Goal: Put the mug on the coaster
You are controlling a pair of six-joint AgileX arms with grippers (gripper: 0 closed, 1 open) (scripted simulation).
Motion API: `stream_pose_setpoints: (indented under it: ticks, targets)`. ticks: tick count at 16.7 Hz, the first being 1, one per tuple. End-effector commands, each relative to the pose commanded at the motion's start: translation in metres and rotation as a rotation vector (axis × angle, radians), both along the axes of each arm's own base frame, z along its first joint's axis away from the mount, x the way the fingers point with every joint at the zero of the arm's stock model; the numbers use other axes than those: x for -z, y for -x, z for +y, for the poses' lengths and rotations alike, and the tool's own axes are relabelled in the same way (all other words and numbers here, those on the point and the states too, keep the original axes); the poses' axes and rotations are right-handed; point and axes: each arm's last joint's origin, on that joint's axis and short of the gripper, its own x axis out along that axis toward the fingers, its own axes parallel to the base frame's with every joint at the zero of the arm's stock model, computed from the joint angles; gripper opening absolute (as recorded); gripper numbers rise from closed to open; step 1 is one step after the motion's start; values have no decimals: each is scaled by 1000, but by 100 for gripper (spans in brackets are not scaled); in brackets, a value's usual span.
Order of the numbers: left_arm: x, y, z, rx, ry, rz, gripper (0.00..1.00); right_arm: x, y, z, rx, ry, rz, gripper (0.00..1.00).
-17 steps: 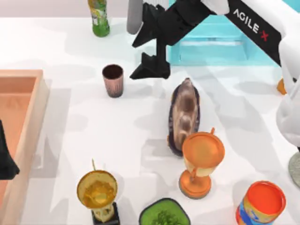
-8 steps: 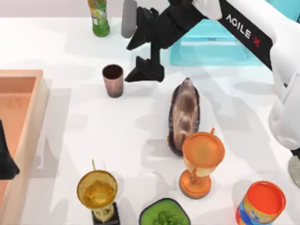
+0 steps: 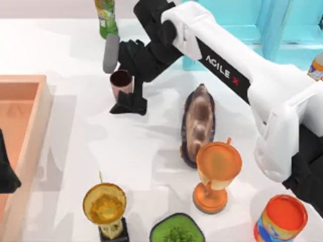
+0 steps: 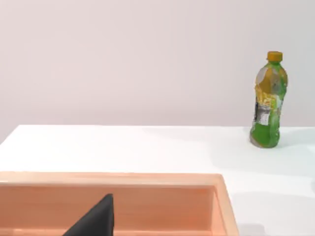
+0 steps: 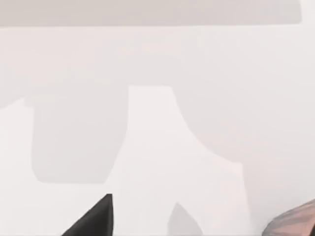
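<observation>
The mug [image 3: 121, 79], a small pinkish-brown cup with a dark inside, stands upright on the white table at the back, left of centre. My right gripper [image 3: 120, 83] is open and straddles it, one dark finger [image 3: 128, 104] on the near side and the other on the far side. A streaked edge of the mug [image 5: 295, 223] shows in the right wrist view beside one dark fingertip [image 5: 93, 219]. The coaster is hidden under my right arm. My left gripper [image 3: 6, 174] is parked over the wooden tray, one fingertip [image 4: 93, 221] showing off centre.
A wooden tray [image 3: 30, 131] fills the left side. A green bottle [image 3: 106, 17] stands at the back, with a turquoise box [image 3: 242, 30] to its right. In front are a brown oblong figure [image 3: 198, 123], an orange trophy [image 3: 217, 166], a gold trophy [image 3: 105, 204], a green-topped pot [image 3: 176, 229] and an orange can [image 3: 282, 217].
My right arm has swung left and forward, bringing its open gripper from beside the mug to around it. The arm now covers the grey disc at the right edge.
</observation>
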Motion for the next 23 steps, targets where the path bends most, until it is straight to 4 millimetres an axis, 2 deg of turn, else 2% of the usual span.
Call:
stream_pose_setpoints:
  ticks: [4, 17, 23]
  targets:
    - [0, 0, 0, 0, 0, 0, 100, 0, 0, 0, 0, 0, 0, 100]
    - [0, 0, 0, 0, 0, 0, 100, 0, 0, 0, 0, 0, 0, 2]
    - [0, 0, 0, 0, 0, 0, 100, 0, 0, 0, 0, 0, 0, 0]
